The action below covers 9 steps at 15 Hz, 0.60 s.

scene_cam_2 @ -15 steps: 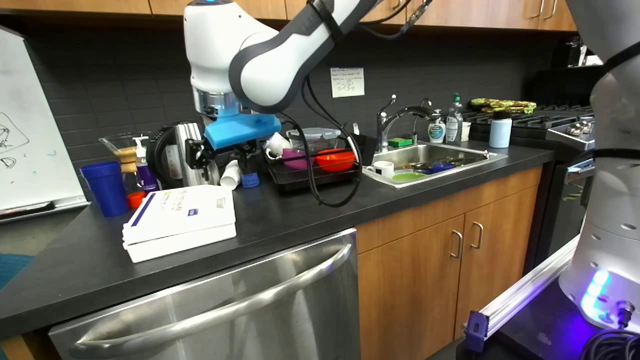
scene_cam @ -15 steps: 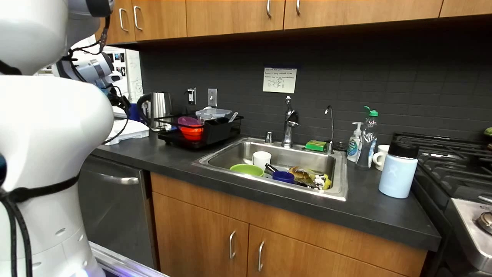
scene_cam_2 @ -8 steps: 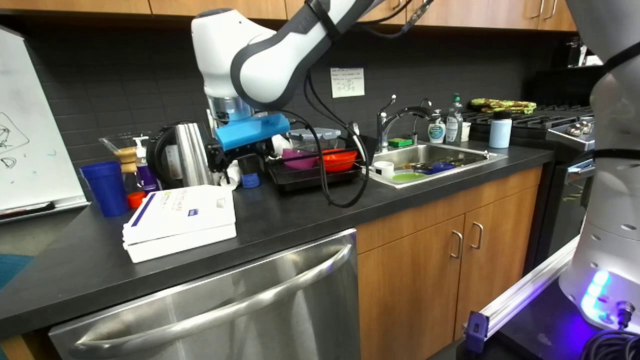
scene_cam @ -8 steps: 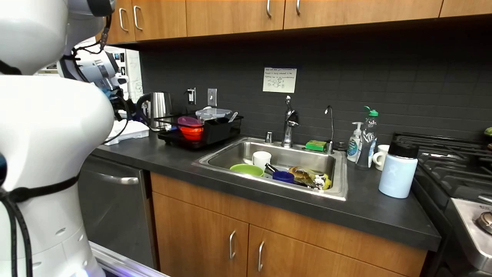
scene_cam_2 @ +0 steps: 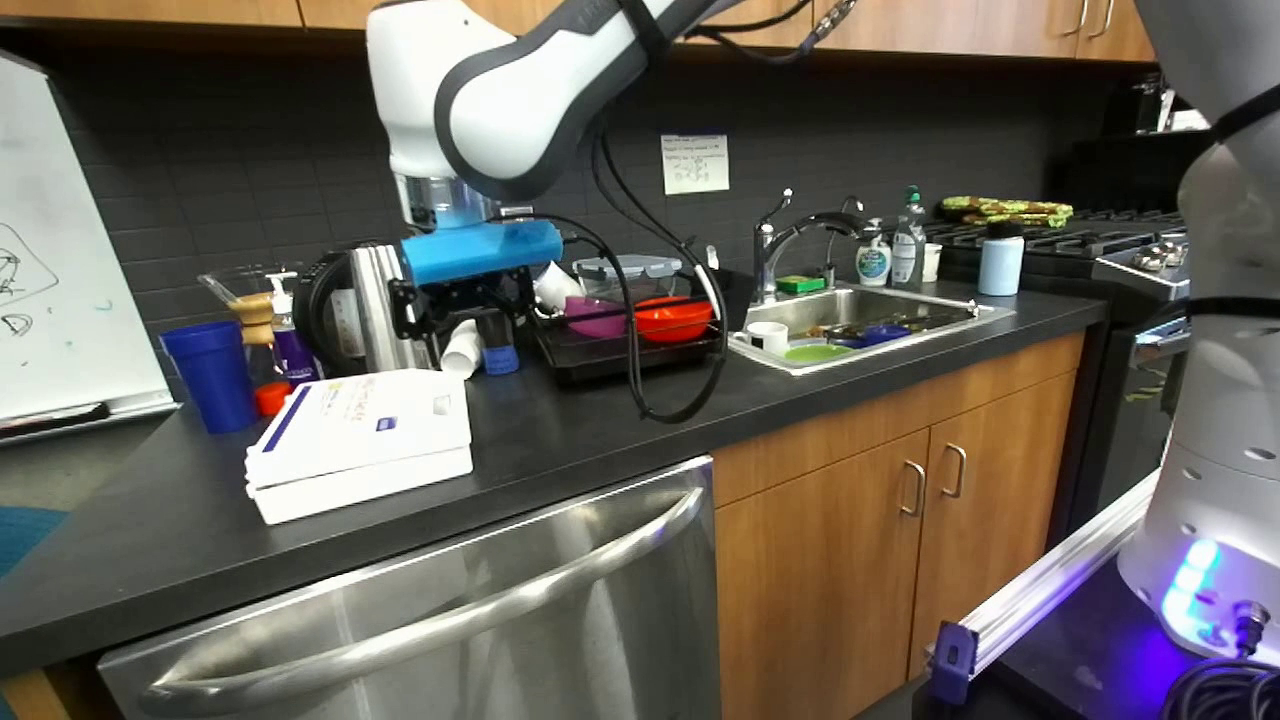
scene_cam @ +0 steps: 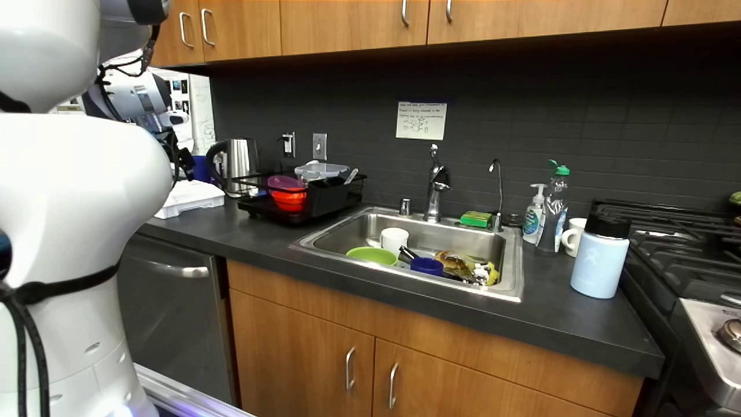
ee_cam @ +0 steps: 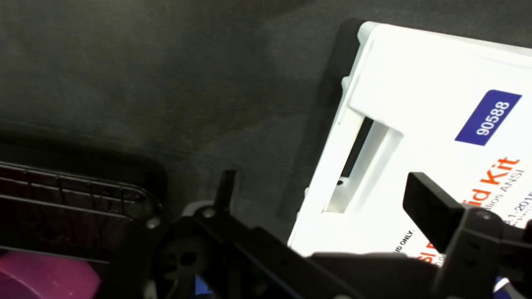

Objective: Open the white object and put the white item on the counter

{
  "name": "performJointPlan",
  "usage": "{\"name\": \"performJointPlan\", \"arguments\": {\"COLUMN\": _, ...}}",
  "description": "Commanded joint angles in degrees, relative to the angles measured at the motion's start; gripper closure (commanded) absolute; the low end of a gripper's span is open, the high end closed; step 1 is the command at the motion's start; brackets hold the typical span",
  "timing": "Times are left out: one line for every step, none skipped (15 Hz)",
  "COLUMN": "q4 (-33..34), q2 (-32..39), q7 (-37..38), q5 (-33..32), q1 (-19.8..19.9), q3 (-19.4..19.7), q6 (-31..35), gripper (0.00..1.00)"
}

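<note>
Because the white first-aid kit (scene_cam_2: 360, 440) lay on the dark countertop (scene_cam_2: 560, 430), lid (ee_cam: 436, 74) seemingly down, I held the gripper (ee_cam: 321, 182) near and higher, fingers (ee_cam: 432, 211) empty and spread, presumably to fit around its handle (ee_cam: 336, 158).

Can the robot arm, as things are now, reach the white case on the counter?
Probably yes: the gripper hangs open, higher than the white case and close by, with nothing visible between them.

Arm (scene_cam_2: 515, 120) bent, wrist (scene_cam_2: 438, 200) pointing down, end effector (ee_cam: 321, 182) spread wide
</note>
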State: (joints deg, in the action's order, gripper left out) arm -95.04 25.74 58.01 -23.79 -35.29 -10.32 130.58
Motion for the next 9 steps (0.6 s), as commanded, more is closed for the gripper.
{"name": "performJointPlan", "arguments": {"q4": 0.5, "q2": 0.6, "q7": 0.2, "q5": 3.2, "q1": 0.2, "q3": 0.1, "q6": 2.0, "gripper": 0.0}}
{"name": "performJointPlan", "arguments": {"q4": 0.3, "q2": 0.8, "q7": 0.2, "q5": 3.8, "q1": 0.3, "q3": 0.2, "q6": 2.9, "gripper": 0.0}}
{"name": "performJointPlan", "arguments": {"q4": 0.2, "q2": 1.0, "q7": 0.1, "q5": 4.4, "q1": 0.4, "q3": 0.2, "q6": 3.9, "gripper": 0.0}}
{"name": "performJointPlan", "arguments": {"q4": 0.1, "q2": 1.4, "q7": 0.0, "q5": 5.0, "q1": 0.5, "q3": 0.2, "q6": 4.9, "gripper": 0.0}}
{"name": "performJointPlan", "arguments": {"q4": 0.2, "q2": 1.8, "q7": 0.1, "q5": 5.2, "q1": 0.3, "q3": 0.4, "q6": 5.9, "gripper": 0.0}}
{"name": "performJointPlan", "arguments": {"q4": 0.3, "q2": 2.3, "q7": 0.1, "q5": 5.3, "q1": 0.1, "q3": 0.6, "q6": 6.7, "gripper": 0.0}}
{"name": "performJointPlan", "arguments": {"q4": 0.5, "q2": 2.8, "q7": 0.1, "q5": 5.3, "q1": -0.1, "q3": 0.8, "q6": 7.4, "gripper": 0.0}}
{"name": "performJointPlan", "arguments": {"q4": 0.7, "q2": 3.4, "q7": 0.3, "q5": 5.0, "q1": -0.5, "q3": 1.1, "q6": 8.0, "gripper": 0.0}}
{"name": "performJointPlan", "arguments": {"q4": 0.9, "q2": 4.0, "q7": 0.3, "q5": 5.0, "q1": -0.7, "q3": 1.3, "q6": 8.6, "gripper": 0.0}}
